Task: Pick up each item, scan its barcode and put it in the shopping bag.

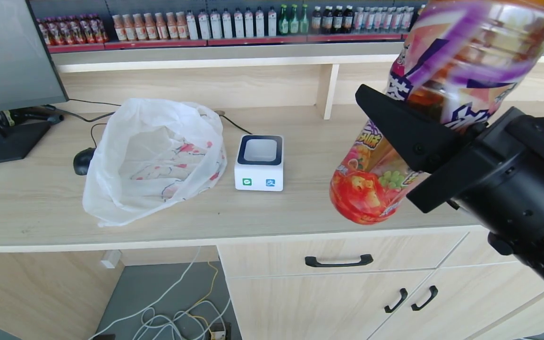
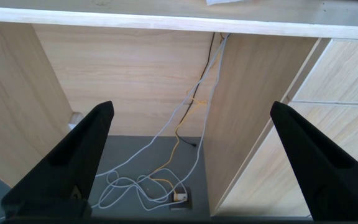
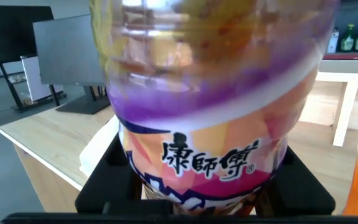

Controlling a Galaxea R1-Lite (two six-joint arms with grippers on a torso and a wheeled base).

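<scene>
The right gripper (image 1: 411, 160) holds the tilted bottle (image 1: 465, 56) aloft, jaws clamped round its middle, right of the scanner (image 1: 259, 163) and shopping bag (image 1: 154, 156) on the table (image 1: 40, 198). The left gripper (image 2: 191, 155) hangs at about table level, jaws wide, apparently empty.

The bottle (image 1: 371, 189) runs off the top edge of my head view, and its upper half blurs in the right wrist view. I can't tell what lies inside the shopping bag (image 1: 154, 156).

The bottle (image 3: 210, 124) label carries a row of bold dark Chinese characters on a pale band. The scanner (image 1: 259, 163) front bears two small square icons, one green, one blue.
</scene>
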